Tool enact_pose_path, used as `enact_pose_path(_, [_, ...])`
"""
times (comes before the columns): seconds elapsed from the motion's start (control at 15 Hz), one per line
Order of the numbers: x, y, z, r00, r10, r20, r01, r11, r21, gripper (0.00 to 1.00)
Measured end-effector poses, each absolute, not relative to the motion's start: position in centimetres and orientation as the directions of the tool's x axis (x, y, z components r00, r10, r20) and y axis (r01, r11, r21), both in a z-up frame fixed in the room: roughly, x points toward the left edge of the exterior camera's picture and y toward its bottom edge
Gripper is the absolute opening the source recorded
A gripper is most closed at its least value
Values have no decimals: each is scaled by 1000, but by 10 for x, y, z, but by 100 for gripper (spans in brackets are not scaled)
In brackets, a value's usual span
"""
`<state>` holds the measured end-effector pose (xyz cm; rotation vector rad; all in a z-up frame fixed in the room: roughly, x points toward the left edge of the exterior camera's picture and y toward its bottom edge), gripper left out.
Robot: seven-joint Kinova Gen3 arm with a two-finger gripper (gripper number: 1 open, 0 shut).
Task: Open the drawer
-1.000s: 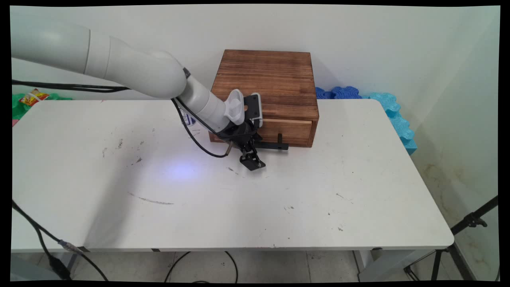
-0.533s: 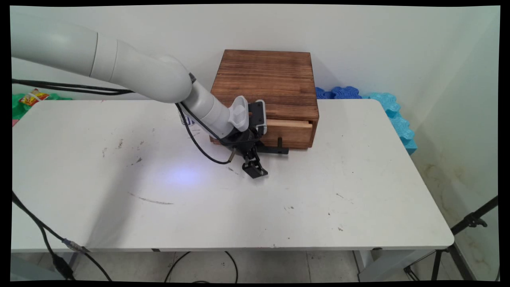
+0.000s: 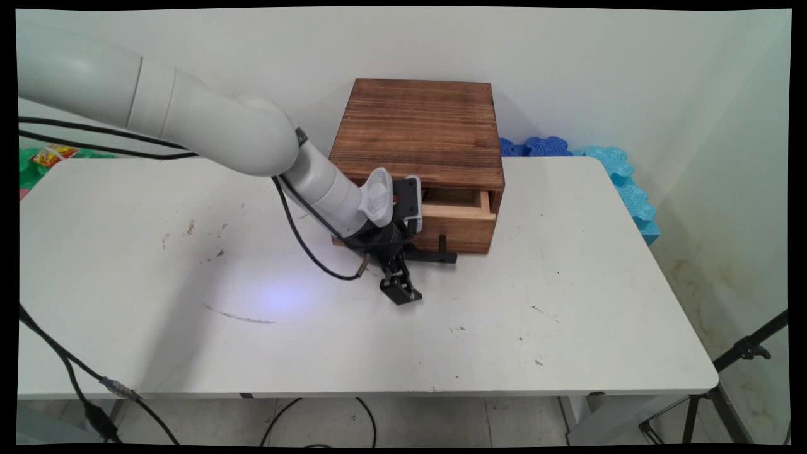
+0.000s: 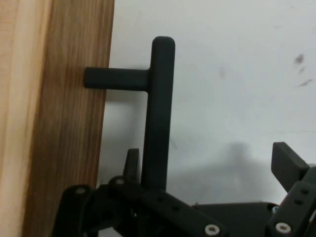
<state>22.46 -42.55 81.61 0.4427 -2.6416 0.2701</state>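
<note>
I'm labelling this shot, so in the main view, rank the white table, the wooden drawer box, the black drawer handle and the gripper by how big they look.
1. white table
2. wooden drawer box
3 and 4. gripper and black drawer handle: both small and overlapping, too alike to rank.

One worktop (image 3: 441, 328), white. One wooden box (image 3: 419, 123) at far middle, with one drawer (image 3: 463, 221) and one black bar handle (image 4: 158, 113) (on two posts, one hidden). One end effector (image 3: 416, 274). Two foam pieces at far right: one dark blue (image 3: 536, 146), one light blue (image 3: 624, 183).
</note>
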Motion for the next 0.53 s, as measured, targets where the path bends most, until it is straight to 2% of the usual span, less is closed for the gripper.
enact_pose_path(0.53, [213, -382, 820, -852, -267, 451, -329, 942, -64, 100])
